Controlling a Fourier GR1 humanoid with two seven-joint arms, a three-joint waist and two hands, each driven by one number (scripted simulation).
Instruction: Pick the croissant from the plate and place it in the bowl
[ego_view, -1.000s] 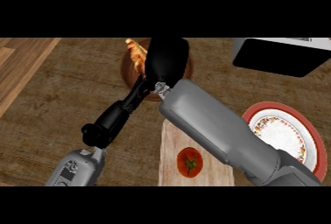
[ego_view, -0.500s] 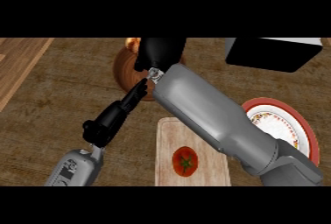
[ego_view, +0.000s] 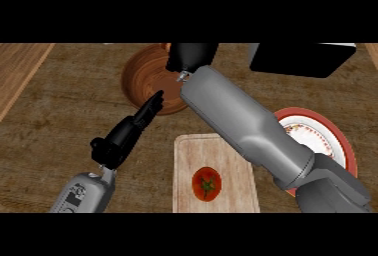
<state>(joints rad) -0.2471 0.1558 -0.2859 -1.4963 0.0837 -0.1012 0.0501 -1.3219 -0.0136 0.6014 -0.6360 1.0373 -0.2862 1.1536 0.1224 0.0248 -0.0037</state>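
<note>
The right arm has pushed farther up and across, so the right hand (ego_view: 192, 56) now sits over the far edge of the brown bowl (ego_view: 148, 75), higher in the view than it was a moment ago. The whole view has slid too: the cutting board (ego_view: 214, 172) with the tomato (ego_view: 207, 183) on it shows more fully now, and the red-rimmed plate (ego_view: 336, 142) sits slightly higher and to the left. The plate looks bare where it shows, and the arm covers part of it. Only a small bit of the croissant can be seen, at the top edge of the view, just left of the right hand. The rest may be tucked inside the right hand, but that hand is just a dark lump from up here, so I cannot tell if its fingers are curled or straight. The left hand (ego_view: 129, 132) hangs above the counter (ego_view: 59, 115) at the left, fingers straight and pointing toward the bowl's near rim, holding nothing. I think this is the putting-down step: the right hand has got to the bowl. Next it should come down over the middle of the bowl and let go, so the croissant drops inside and not on the rim. A black box (ego_view: 299, 59) sits close on the right.
</note>
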